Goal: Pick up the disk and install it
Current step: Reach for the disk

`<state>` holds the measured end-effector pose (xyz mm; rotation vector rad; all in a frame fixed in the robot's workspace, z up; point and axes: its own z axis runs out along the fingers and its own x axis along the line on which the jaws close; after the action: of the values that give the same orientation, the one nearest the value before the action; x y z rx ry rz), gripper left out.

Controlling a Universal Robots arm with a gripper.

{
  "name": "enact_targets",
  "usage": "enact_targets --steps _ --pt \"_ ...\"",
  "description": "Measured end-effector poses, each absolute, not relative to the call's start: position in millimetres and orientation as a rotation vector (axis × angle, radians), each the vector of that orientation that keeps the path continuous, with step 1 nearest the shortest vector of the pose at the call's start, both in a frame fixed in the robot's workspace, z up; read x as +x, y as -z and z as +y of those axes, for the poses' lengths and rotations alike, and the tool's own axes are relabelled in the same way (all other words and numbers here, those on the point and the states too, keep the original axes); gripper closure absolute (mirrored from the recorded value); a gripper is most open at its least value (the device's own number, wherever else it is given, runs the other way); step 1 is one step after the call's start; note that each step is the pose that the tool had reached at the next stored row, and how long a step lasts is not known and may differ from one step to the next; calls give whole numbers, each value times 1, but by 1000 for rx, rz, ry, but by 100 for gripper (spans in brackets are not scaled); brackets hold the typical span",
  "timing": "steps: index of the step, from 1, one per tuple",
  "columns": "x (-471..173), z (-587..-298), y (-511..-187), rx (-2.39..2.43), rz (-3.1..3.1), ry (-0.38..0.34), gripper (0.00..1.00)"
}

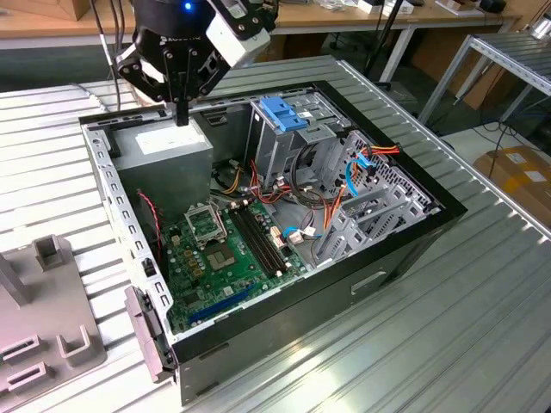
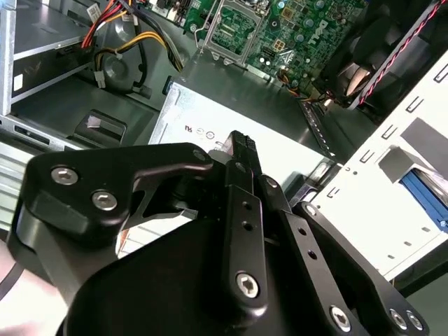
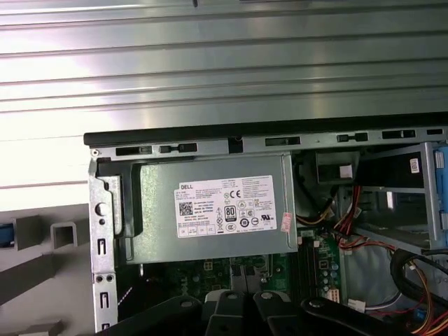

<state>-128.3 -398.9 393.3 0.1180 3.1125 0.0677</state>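
Your gripper (image 1: 182, 119), seemingly pressed together and empty, hangs just over the power supply (image 1: 168, 151); dropping here would strike it.

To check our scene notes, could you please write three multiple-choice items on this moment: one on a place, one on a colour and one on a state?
1. What does the gripper hang over?
A. a keyboard
B. the power supply
C. a monitor

2. What colour is the handle on the drive cage?
A. blue
B. red
C. yellow

3. How is the case?
A. open, its inside showing
B. shut by a side panel
C. wrapped in foil

Answers:
1. B, since the exterior view shows the gripper just above the grey labelled box.
2. A, since the handle is plainly blue against the grey metal.
3. A, since the board and cables inside lie in full view.
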Motion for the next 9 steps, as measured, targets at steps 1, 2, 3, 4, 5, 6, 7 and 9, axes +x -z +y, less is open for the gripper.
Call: enact_targets --steps 1,2,3,4,5,6,7,9 --pt "-129 -399 -393 118 3112 -68 89" --pt "-131 -399 -393 118 3112 -68 89" --pt "-132 -399 -393 118 3112 -68 89" --pt "-133 -399 -393 118 3113 -68 89" --pt "-134 -399 -393 118 3112 -68 89" --pt "-135 -399 -393 118 3112 -68 89" --pt "-136 -399 -393 118 3112 -68 89" --pt "-138 -399 -393 118 3113 -68 89"
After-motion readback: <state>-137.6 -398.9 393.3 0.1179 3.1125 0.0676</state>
